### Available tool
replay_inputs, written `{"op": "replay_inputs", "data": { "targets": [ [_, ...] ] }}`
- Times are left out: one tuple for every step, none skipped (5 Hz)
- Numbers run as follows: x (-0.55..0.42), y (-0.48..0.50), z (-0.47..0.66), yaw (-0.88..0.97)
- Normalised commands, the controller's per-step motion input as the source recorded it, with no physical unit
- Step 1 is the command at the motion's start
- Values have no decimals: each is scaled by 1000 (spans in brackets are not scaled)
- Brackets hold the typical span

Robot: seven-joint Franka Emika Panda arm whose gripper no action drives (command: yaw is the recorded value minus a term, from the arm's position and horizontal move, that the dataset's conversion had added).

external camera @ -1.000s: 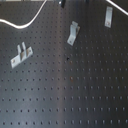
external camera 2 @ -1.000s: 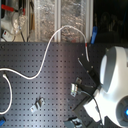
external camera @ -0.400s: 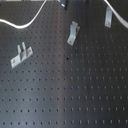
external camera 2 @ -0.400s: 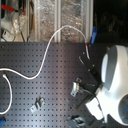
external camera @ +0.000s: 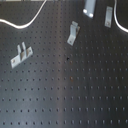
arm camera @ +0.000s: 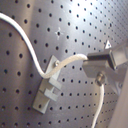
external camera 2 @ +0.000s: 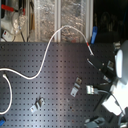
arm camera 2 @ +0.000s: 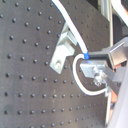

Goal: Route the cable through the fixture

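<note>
While three small metal brackets sat on the bench, one thin white cable curved past a bracket, pinched in the claw.

the thin white bendy cable lies on a flat black metal board with rows of tiny dots. the small metal brackets are shiny grey.

My single arm reaches in from the second exterior view's right, its pale, rounded body blurred there. My gripper shows in both wrist views as grey metal fingers pressed close together, pinching the thin white cable between them, just above a dark perforated board.
</note>
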Motion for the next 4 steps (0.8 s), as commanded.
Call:
{"op": "replay_inputs", "data": {
  "targets": [
    [97, -97, 110, -154],
    [-52, -83, 241, -143],
    [-102, -169, 265, -151],
    [-68, -97, 111, -63]
  ]
}}
